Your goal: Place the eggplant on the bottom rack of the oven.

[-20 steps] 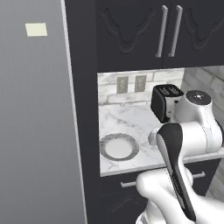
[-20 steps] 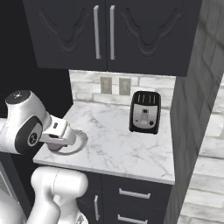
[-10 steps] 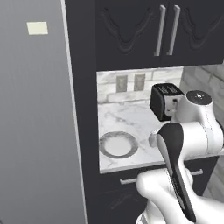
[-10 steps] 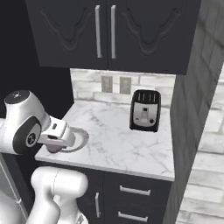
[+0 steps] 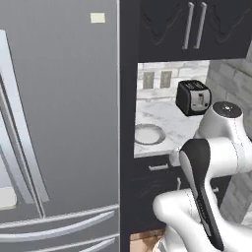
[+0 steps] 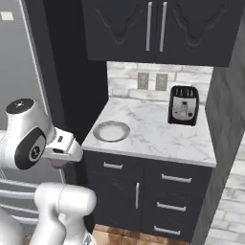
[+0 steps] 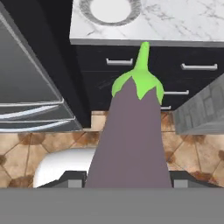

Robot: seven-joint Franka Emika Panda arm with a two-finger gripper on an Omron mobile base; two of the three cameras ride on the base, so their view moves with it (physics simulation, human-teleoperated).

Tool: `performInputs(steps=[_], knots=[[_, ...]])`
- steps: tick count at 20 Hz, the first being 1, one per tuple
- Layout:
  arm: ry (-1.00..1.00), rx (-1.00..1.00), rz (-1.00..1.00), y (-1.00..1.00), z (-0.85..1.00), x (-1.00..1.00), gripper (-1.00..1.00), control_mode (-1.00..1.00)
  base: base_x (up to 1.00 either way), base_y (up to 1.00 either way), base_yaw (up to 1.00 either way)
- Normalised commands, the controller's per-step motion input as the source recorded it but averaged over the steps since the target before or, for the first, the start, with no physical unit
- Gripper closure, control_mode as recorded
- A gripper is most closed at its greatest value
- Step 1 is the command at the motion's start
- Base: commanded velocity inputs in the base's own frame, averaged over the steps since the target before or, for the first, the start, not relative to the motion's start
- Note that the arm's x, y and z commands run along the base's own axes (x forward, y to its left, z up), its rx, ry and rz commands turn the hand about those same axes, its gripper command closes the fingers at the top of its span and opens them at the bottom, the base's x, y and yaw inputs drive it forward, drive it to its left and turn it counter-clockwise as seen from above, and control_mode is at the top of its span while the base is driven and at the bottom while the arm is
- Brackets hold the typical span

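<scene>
Base has driven back and left from counter; fridge now fills left. Gripper stays clamped on eggplant, stem toward plate. Oven not reached; transit continues.

Counter beside refrigerator
A plate is set left on the counter, a toaster behind right; the refrigerator stands left.

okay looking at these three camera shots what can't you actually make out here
- Eggplant: in the hand view its lower end is hidden behind the grey gripper body.
- Plate: in the hand view its far rim is cut by the top edge.
- Toaster: markings on its front are too small to read in either base view.
</scene>
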Motion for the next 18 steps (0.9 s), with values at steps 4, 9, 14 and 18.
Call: performInputs(steps=[4,9,14,18], knots=[[0.00,0.00,0.00,0.00,0.00,0.00,1.00,1.00,-0.79,1.00,0.13],[0.00,0.00,0.00,0.00,0.00,0.00,1.00,1.00,-0.25,1.00,0.23],[0.00,0.00,0.00,0.00,0.00,0.00,1.00,1.00,0.00,1.00,0.25],[0.00,0.00,0.00,0.00,0.00,0.00,1.00,1.00,0.09,1.00,0.26]])
